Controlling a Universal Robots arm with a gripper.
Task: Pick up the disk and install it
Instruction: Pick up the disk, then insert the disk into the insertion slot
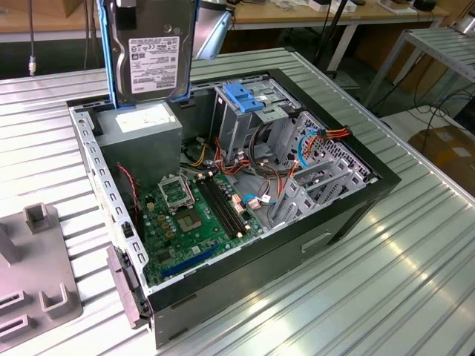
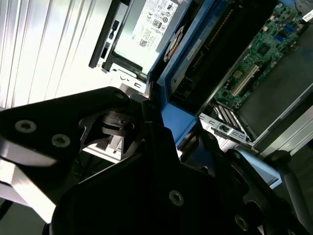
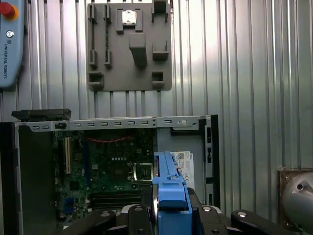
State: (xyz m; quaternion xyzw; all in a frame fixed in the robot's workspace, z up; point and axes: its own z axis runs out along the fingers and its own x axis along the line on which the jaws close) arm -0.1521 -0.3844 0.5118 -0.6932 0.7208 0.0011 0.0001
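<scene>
pincer (image 3: 170, 199) clamped on the disk (image 1: 152, 53) | disk upright in the air above the open computer case (image 1: 245, 278), over its grey power supply (image 1: 141, 141) | case sits on the ribbed bench (image 1: 415, 282)

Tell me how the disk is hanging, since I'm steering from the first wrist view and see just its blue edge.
Observer: In the exterior view the disk hangs upright, its white label facing that camera.
Operator: Is it touching anything below?
Observer: It looks clear. Its lower edge is over the grey power supply.
Operator: What stands beside it?
Observer: The blue-topped drive cage stands to the exterior view's right of the disk.
</scene>
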